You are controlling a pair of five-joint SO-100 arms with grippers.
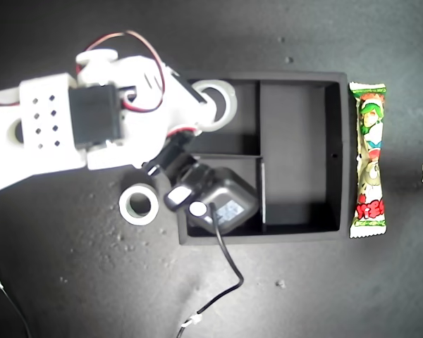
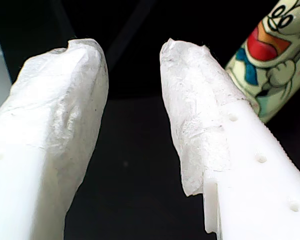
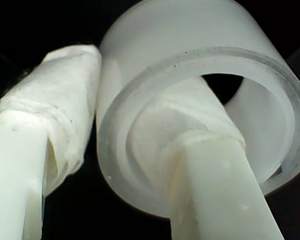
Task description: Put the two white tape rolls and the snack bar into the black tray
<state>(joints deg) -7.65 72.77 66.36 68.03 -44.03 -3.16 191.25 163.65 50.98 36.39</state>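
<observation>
My second gripper (image 3: 135, 150) is clamped on one white tape roll (image 3: 200, 105), one finger through the bore, the other (image 3: 55, 115) outside on the wall. In the exterior view that roll (image 1: 218, 100) sits over the small compartment of the black tray (image 1: 338, 155) at the tray's upper left corner. My judgement is it's low enough to drop, but contact with the floor isn't visible. Do it well: release only with the ring fully inside the walls, then lift straight so the inner finger doesn't drag it out.

My first gripper (image 2: 132, 115) is parted, nothing between the fingers, snack bar (image 2: 270, 60) just past one tip.

Second tape roll (image 1: 139, 204) lies flat on the table, hole up, outside the tray on the exterior view's left. Snack bar (image 1: 367, 160) lies just outside the tray wall at the exterior view's right, long axis parallel to the long compartment.
</observation>
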